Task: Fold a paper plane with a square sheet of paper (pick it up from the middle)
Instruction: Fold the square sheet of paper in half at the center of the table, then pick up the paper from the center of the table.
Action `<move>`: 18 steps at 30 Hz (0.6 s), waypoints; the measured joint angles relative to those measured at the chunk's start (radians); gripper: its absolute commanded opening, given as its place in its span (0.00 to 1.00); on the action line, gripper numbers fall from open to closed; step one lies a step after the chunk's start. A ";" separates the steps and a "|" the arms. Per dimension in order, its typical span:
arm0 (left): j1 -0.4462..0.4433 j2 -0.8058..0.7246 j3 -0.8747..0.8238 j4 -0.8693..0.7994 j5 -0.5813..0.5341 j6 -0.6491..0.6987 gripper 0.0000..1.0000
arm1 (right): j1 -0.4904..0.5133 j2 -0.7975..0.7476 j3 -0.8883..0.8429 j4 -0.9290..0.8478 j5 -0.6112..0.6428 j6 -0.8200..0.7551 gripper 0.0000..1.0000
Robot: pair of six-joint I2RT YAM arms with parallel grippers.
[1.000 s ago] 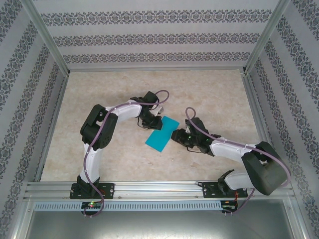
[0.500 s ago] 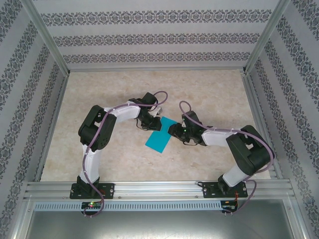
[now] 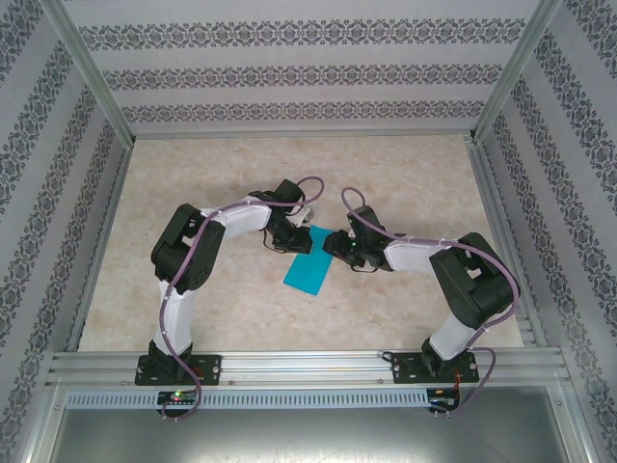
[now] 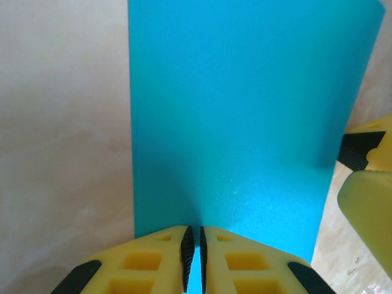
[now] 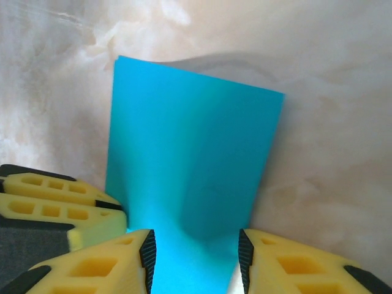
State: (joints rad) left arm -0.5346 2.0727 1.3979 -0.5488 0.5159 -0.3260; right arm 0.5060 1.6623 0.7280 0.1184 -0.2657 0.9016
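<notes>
Sheet, teal, rectangular in outline: lay near the middle of the table, between my two arms, its far end at my grippers. Left gripper: pinched nearly closed on one edge, the paper running into the thin slit between the pads. Right gripper: jaws partly apart, straddling the sheet at the same end, just beside the left, with nothing clamped; the paper bowed up between them. Risks, as I judged them: closing the right jaws on that bow could set a stray crease; a pull against the left pinch could tear the sheet or slide it out; grippers so near could knock each other; the free end might drag askew.
</notes>
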 measured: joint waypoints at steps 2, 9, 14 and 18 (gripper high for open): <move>0.000 0.000 0.000 0.000 0.000 0.000 0.18 | 0.000 -0.016 0.000 -0.032 0.019 -0.011 0.43; 0.000 0.000 0.000 0.003 0.000 0.000 0.18 | -0.019 -0.036 0.004 -0.060 0.041 -0.034 0.43; 0.000 0.000 0.000 0.003 0.000 0.000 0.18 | -0.033 0.016 0.034 -0.055 0.031 -0.041 0.45; 0.000 0.000 0.000 0.003 0.000 0.000 0.18 | -0.041 0.028 0.044 -0.052 0.000 -0.042 0.45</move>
State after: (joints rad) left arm -0.5346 2.0727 1.3979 -0.5461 0.5159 -0.3260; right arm 0.4648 1.6901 0.7723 0.0666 -0.2661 0.8600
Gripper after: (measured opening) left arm 0.183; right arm 0.450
